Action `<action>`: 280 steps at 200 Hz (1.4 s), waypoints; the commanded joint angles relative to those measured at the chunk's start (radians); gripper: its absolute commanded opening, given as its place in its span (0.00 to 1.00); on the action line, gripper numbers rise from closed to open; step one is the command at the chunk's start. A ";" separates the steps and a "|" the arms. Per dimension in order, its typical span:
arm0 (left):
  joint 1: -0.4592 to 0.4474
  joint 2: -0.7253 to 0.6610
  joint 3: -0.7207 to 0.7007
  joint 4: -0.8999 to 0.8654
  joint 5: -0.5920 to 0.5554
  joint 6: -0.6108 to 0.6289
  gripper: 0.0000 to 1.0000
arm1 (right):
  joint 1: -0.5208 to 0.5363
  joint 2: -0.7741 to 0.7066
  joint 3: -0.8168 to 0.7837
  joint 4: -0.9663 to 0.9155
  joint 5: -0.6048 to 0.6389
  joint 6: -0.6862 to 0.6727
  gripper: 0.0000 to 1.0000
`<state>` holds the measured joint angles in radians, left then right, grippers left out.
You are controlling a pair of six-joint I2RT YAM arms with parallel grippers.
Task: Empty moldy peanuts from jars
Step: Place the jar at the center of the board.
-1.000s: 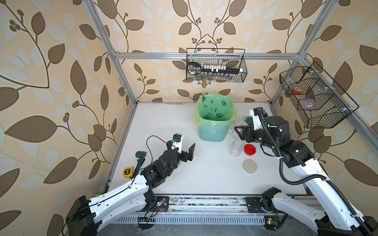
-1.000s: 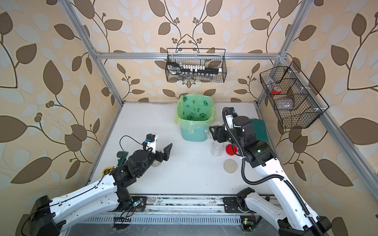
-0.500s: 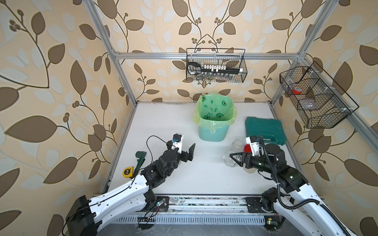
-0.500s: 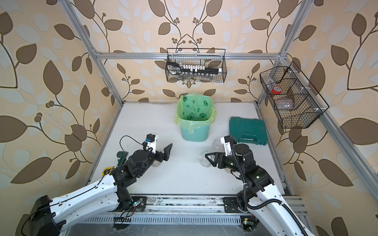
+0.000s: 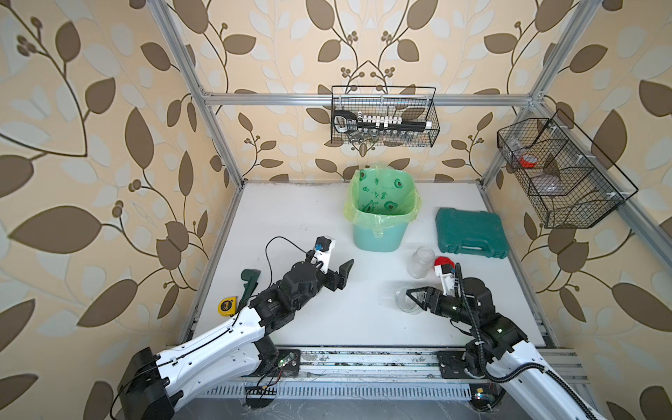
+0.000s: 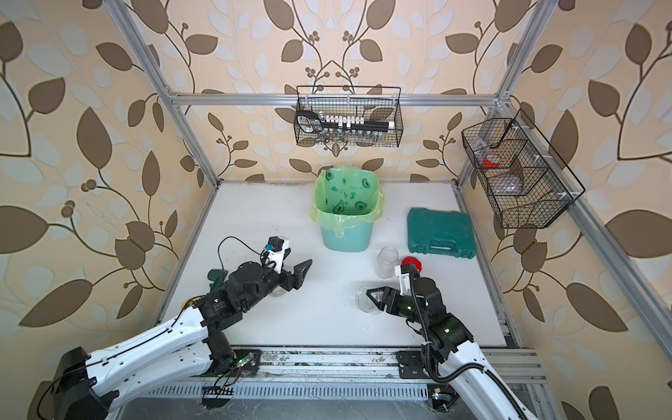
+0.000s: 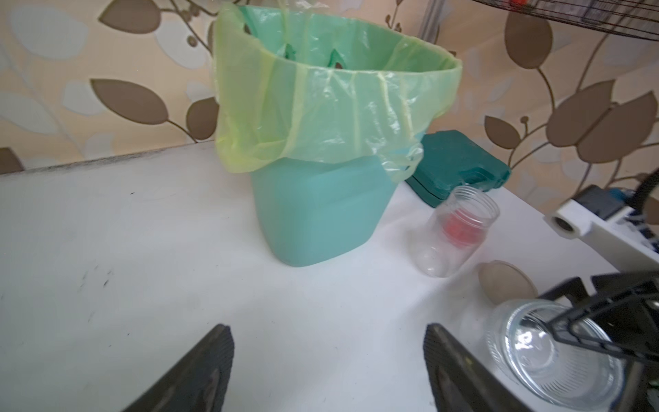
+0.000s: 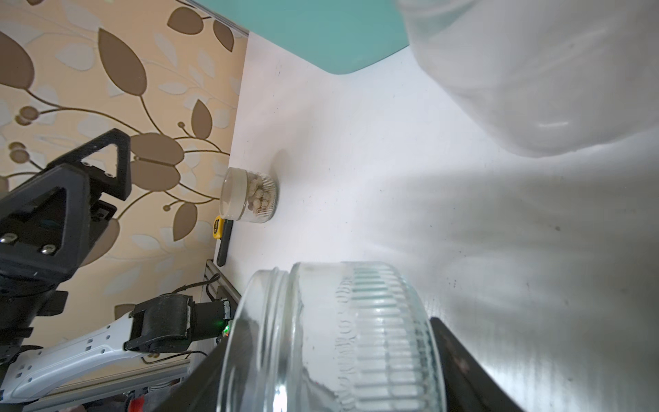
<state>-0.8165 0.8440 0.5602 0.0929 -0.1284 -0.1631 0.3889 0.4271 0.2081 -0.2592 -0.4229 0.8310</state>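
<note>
The only peanuts (image 8: 259, 195) on show are in the lidded jar (image 8: 249, 194). It stands on the left side of the table (image 5: 291, 218), under the left gripper (image 5: 340, 274). That gripper's jaws are apart with nothing between them, and it hovers above the jar without touching it. The squat jar (image 8: 338, 339) is clamped between the jaws of the right gripper (image 5: 412, 300), low over the front right of the table. It is lidless and empty, and I cannot tell whether its base rests on the surface. A beige lid (image 7: 506, 281), likely its own, lies flat just beside it. The tall jar (image 5: 422, 262) stands open and empty between the held jar and the bin (image 5: 380, 232), with the red lid (image 5: 444, 262) just beside it. I judge two of the three jars done and one left: the lidded jar needs its lid off, then tipping into the bin. From above, no peanuts can be made out inside the bin's bag. All three jars have their axis upright: the two open mouths face up, and the third has its lid on top. For the squat ones that upright axis is the short one; only the tall jar is longest along it. A green case (image 5: 471, 232) lies at the back right, beyond the red lid.
</note>
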 commanded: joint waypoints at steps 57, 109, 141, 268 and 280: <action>-0.088 0.274 0.287 -0.283 0.296 -0.329 0.67 | -0.012 -0.038 0.002 0.163 0.018 0.032 0.00; -0.212 0.416 0.353 -0.302 0.191 -0.395 0.61 | -0.012 -0.105 -0.004 0.135 0.031 0.042 0.00; -0.236 0.467 0.368 -0.255 0.150 -0.417 0.56 | -0.012 -0.105 -0.009 0.147 0.013 0.042 0.00; -0.243 0.618 0.412 -0.131 0.162 -0.442 0.51 | -0.010 -0.090 -0.056 0.199 -0.033 0.061 0.00; -0.243 0.625 0.413 -0.119 0.194 -0.447 0.52 | -0.010 -0.083 -0.054 0.202 -0.034 0.058 0.00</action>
<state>-1.0470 1.4498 0.9318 -0.1047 0.0143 -0.6014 0.3790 0.3370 0.1627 -0.1291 -0.4301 0.8787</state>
